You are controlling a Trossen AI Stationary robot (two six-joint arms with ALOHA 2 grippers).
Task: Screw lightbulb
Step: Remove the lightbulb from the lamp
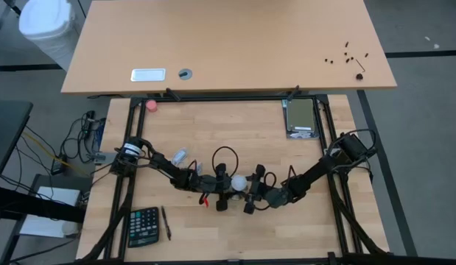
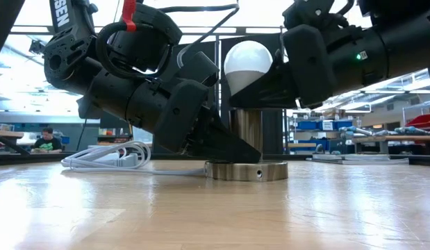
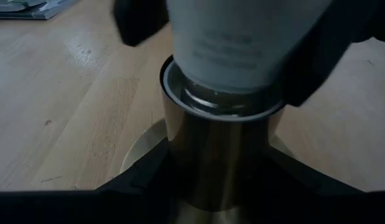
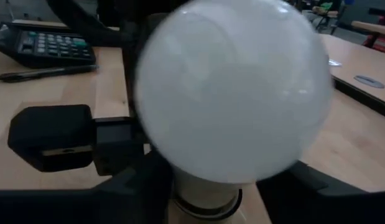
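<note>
1. The right gripper point(image 2: 260, 83) comes in from the right and is clamped on the lightbulb point(image 2: 248, 64); its dark fingers point(image 4: 316, 186) press on either side of the bulb's neck, just under the globe.
2. The left gripper point(image 2: 225, 142) sits low at the table, its 2 dark wedge-shaped fingers point(image 3: 148, 177) spread apart and pressed against either side of the metal socket post point(image 3: 220, 155), holding it just above the base.
3. The lightbulb stands upright at the middle of the table, with its narrow end lowered into the open top of the socket post; in the left wrist view a greyish band of the neck shows inside the post's rim. How far it is threaded in I cannot tell.
4. The bulb's globe is smooth, matte white and round, tapering to a light grey neck with faint printed text.
5. The socket post is a polished metal cylinder, mirror-dark on its side, standing on a flat round metal base point(image 2: 246, 171) with a brushed silvery edge.
6. The table point(image 2: 215, 208) is pale wood with visible grain.
7. A coiled white cord point(image 2: 107, 160) lies on the table behind the left arm.
8. A dark calculator point(image 1: 144, 226) and a pen point(image 1: 166, 222) rest near the table's front left corner.
</note>
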